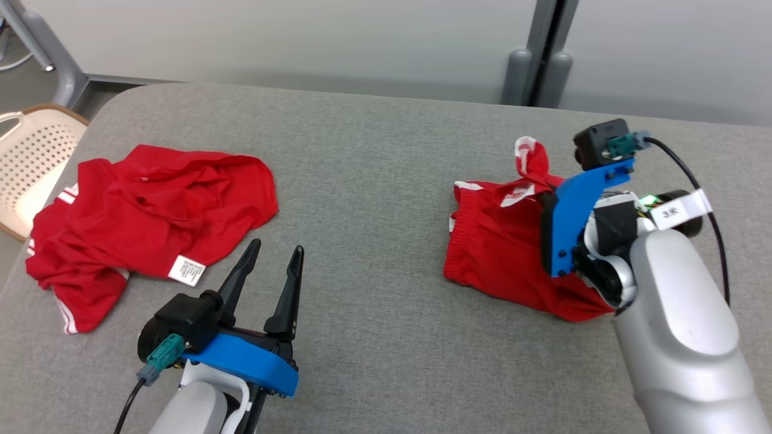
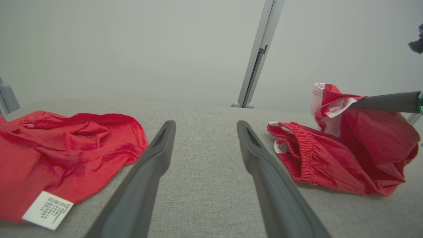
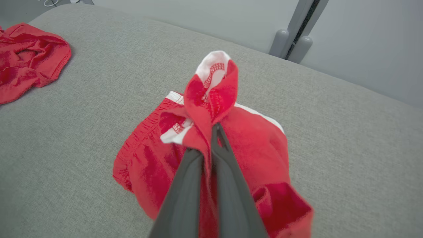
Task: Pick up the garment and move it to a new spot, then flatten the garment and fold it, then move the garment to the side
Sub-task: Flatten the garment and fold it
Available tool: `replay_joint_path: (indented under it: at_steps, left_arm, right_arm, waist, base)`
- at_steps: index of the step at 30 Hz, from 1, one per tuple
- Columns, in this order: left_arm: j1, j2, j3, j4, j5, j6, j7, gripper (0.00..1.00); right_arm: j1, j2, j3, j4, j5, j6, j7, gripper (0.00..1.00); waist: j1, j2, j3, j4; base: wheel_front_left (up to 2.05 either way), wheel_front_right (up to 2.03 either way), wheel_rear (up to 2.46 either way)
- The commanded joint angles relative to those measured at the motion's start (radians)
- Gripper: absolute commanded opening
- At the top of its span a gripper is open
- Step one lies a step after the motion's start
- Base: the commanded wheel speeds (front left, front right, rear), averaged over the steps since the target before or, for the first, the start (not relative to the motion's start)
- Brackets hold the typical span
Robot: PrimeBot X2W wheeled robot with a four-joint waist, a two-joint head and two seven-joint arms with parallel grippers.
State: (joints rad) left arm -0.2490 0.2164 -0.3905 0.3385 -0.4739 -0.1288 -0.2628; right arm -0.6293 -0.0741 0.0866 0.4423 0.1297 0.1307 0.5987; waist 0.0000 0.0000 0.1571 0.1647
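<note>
The garment, red shorts [image 1: 500, 259] with white trim, lies bunched on the right side of the grey table [image 1: 374, 181]. My right gripper [image 1: 544, 194] is shut on a fold of them, and a hem with white lining [image 3: 213, 71] is lifted above the rest. The right wrist view shows the two fingers [image 3: 185, 185] pressed together on the red cloth [image 3: 155, 165]. In the left wrist view the shorts [image 2: 330, 158] hang from a dark finger [image 2: 383, 101] at the right. My left gripper [image 1: 275, 248] is open and empty near the front left, over bare table [image 2: 205, 125].
A second red garment [image 1: 151, 211] with a white label [image 1: 187, 270] lies crumpled at the table's left, just left of my left gripper. A perforated cream basket [image 1: 30, 163] stands beyond the left edge. A grey post [image 1: 537, 66] rises behind the table.
</note>
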Motion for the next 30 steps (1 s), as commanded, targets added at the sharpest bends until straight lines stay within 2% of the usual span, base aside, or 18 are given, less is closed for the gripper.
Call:
replay_joint_path:
  at_steps: [1, 5, 13, 14, 15, 16, 20, 24, 27, 30]
  left_arm:
    - [-0.003, 0.001, -0.006, 0.0, -0.004, -0.002, -0.003, 1.0]
    - [-0.012, -0.002, -0.021, 0.002, -0.01, -0.002, -0.003, 1.0]
    - [-0.033, -0.01, -0.026, 0.0, -0.018, -0.002, -0.003, 1.0]
    - [-0.035, -0.011, -0.026, 0.0, -0.018, -0.002, -0.003, 1.0]
    - [-0.037, -0.011, -0.024, 0.001, -0.019, -0.002, -0.003, 1.0]
    - [-0.039, -0.011, -0.023, 0.001, -0.019, -0.002, -0.003, 1.0]
    - [-0.039, -0.007, -0.012, 0.002, -0.018, -0.002, -0.003, 1.0]
    - [-0.028, -0.002, 0.009, 0.001, -0.01, -0.002, -0.003, 1.0]
    - [-0.015, 0.0, 0.022, -0.004, -0.005, -0.002, -0.003, 1.0]
    - [-0.006, 0.0, 0.03, -0.007, 0.0, -0.002, -0.003, 1.0]
  right_arm:
    - [-0.026, 0.013, 0.01, 0.024, -0.003, 0.0, -0.006, 0.0]
    - [-0.068, 0.022, 0.018, 0.101, -0.006, 0.0, -0.024, 0.0]
    - [-0.139, 0.023, 0.076, 0.242, 0.064, 0.0, -0.094, 0.0]
    - [-0.145, 0.023, 0.082, 0.258, 0.072, 0.0, -0.105, 0.09]
    - [-0.149, 0.023, 0.088, 0.272, 0.077, 0.0, -0.117, 0.87]
    - [-0.156, 0.023, 0.09, 0.285, 0.086, 0.0, -0.129, 1.0]
    - [-0.175, 0.023, 0.107, 0.298, 0.175, 0.0, -0.19, 1.0]
    - [-0.176, 0.024, 0.133, 0.235, 0.298, 0.0, -0.27, 1.0]
    - [-0.145, 0.022, 0.109, 0.172, 0.28, 0.0, -0.321, 1.0]
    - [-0.091, -0.015, 0.058, 0.104, 0.23, 0.0, -0.351, 1.0]
  waist:
    - [0.0, 0.0, 0.005, 0.016]
    - [0.0, 0.0, 0.013, 0.047]
    - [0.0, 0.0, 0.046, 0.091]
    - [0.0, 0.0, 0.05, 0.092]
    - [0.0, 0.0, 0.052, 0.093]
    - [0.0, 0.0, 0.054, 0.094]
    - [0.0, 0.0, 0.057, 0.085]
    - [0.0, 0.0, 0.048, 0.063]
    - [0.0, 0.0, 0.039, 0.041]
    - [0.0, 0.0, 0.028, 0.02]
  base:
    - [0.0, 0.0, 0.0]
    - [0.0, 0.0, 0.0]
    - [0.0, 0.0, 0.0]
    - [0.0, 0.0, 0.0]
    - [0.0, 0.0, 0.0]
    - [0.0, 0.0, 0.0]
    - [0.0, 0.0, 0.0]
    - [0.0, 0.0, 0.0]
    - [0.0, 0.0, 0.0]
    - [0.0, 0.0, 0.0]
